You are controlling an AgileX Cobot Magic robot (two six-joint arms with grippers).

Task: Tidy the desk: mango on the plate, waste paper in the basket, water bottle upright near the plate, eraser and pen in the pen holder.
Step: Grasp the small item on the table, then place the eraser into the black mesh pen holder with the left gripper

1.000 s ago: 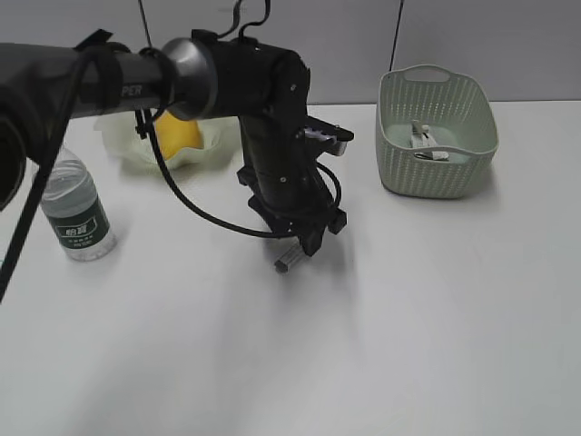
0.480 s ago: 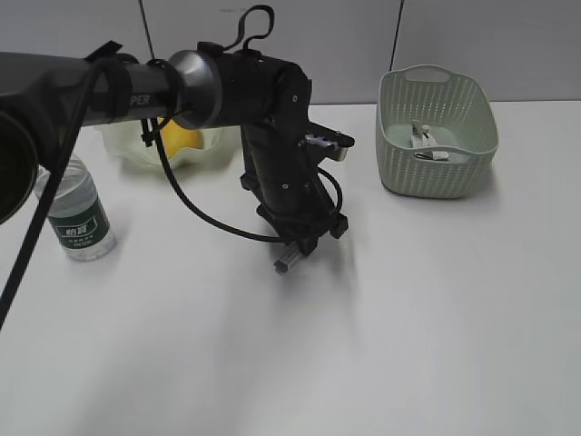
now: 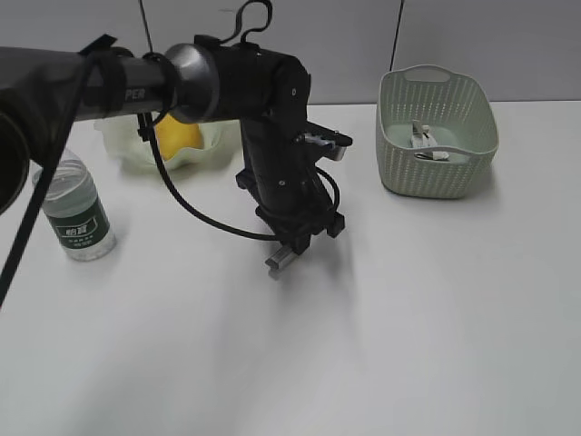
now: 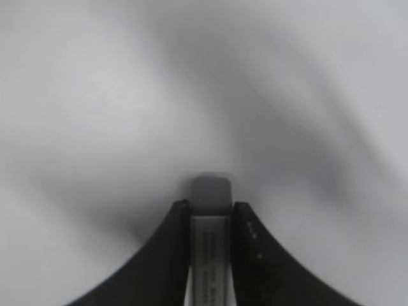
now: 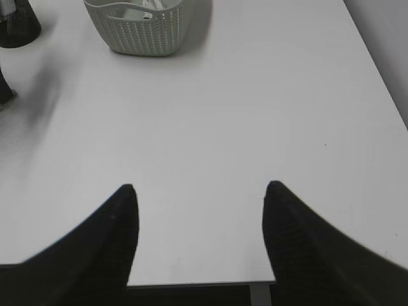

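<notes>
We start with the large plain white flat desk [image 3: 436, 327], which fills every view and runs back to a grey panelled wall; the right wrist view shows its near edge below the idle right pincer [image 5: 200, 191], whose black fingers stand spread apart with nothing between them, well to the right of the work.

Next in size is the pale sage green woven-pattern plastic basket [image 3: 437, 136], behind and to the right of the left pincer [image 3: 283, 258]; a small crumpled wad of white waste paper [image 3: 422, 141] lies inside it, so we judge that step done. Behind and to the left of that pincer sits the translucent pale green wavy-rimmed plate [image 3: 127, 145], with the smooth yellow-orange mango [image 3: 178, 134] in it. The small clear plastic water bottle [image 3: 76, 211] with its dark green label stands upright far to the pincer's left, in front of the plate.

The black mesh pen holder [image 5: 16, 22] shows only at the corner of the right wrist view.

The left pincer is clenched on a small grey-and-white stick, which we take for the pen [image 4: 210, 242], held low over the desk, we judge for carrying to the pen holder. We see no eraser.
</notes>
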